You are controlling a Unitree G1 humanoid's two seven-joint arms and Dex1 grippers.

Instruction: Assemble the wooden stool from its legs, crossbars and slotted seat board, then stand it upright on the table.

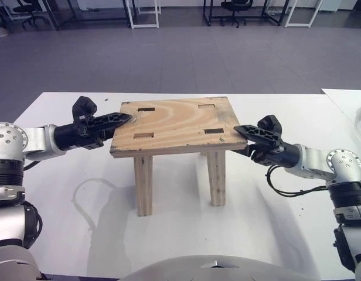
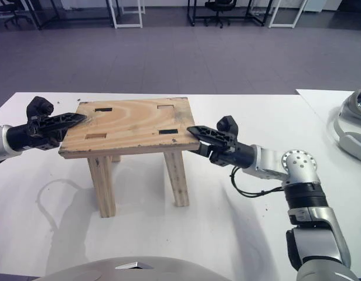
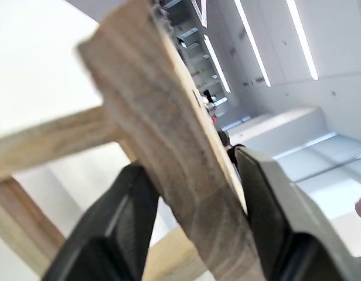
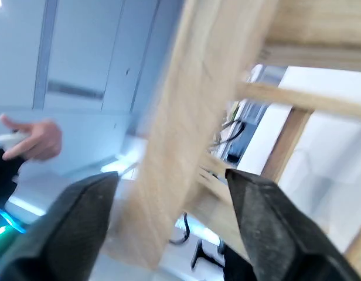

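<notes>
Steadying the pale wooden four-slot stool (image 1: pixel 169 147), which stands upright mid-way across the white table (image 1: pixel 286 234).
Left gripper (image 1: pixel 125 117) clamps the rectangular slotted seat board (image 1: pixel 174 120) at its far-left corner, likely as a brace. Right gripper (image 1: pixel 242 137) straddles the right edge, jaws apart. Count: one board, four slots (image 1: pixel 146 109), two front legs (image 1: pixel 145 184); rear legs mostly hidden.

The stool (image 1: pixel 174 153) stands upright mid-table (image 1: pixel 274 234), its legs (image 1: pixel 145 184) under the seat board (image 1: pixel 174 126). The left gripper (image 1: pixel 125 118) clamps the seat board's left edge, while the right gripper (image 1: pixel 239 138) straddles the right edge, fingers above and below.
</notes>
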